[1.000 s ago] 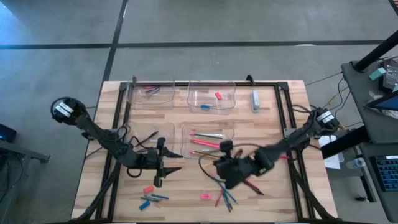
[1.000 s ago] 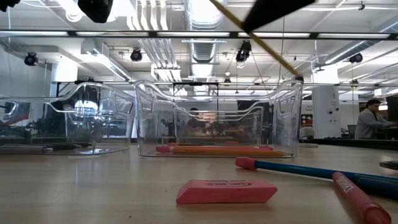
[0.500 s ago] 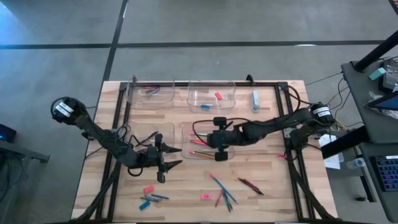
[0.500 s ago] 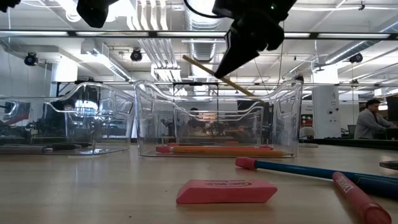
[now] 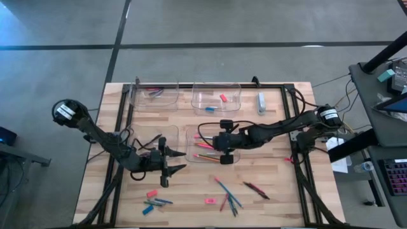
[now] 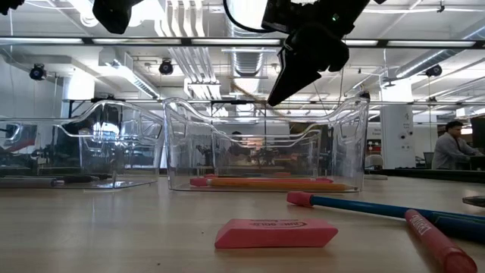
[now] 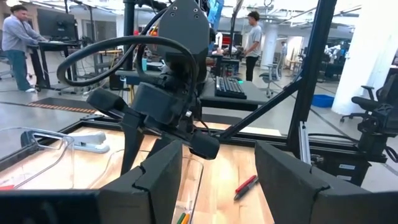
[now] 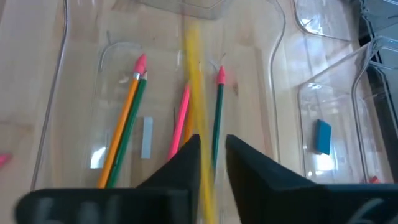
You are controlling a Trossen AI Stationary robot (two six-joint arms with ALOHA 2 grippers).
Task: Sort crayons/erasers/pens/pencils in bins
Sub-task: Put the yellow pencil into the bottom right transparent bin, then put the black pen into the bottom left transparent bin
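My right gripper hangs over the near middle clear bin, pointing slantwise down, fingers slightly open. A yellow pencil shows as a blurred streak in the gap between the fingers, above the bin floor. On that floor lie an orange pencil, two green ones and a pink one. My left gripper stands open and level above the table's left half, with nothing between its fingers. My right gripper has the blurred yellow pencil running lengthwise through the gap between its two fingers. Whether the fingers touch it I cannot tell. The pencil is clear of the bin floor.
Two far bins hold dark pens and small erasers; a pale oblong item lies beside them. Loose sticks, a dark pen and a pink eraser lie near the front edge, with more at front left.
My right gripper has swung from the near middle of the table toward the far edge and the left, carrying the yellow pencil to above the pencil bin. Half a second ago the pencil stuck out slantwise from its fingertips; in the low view it no longer shows there.
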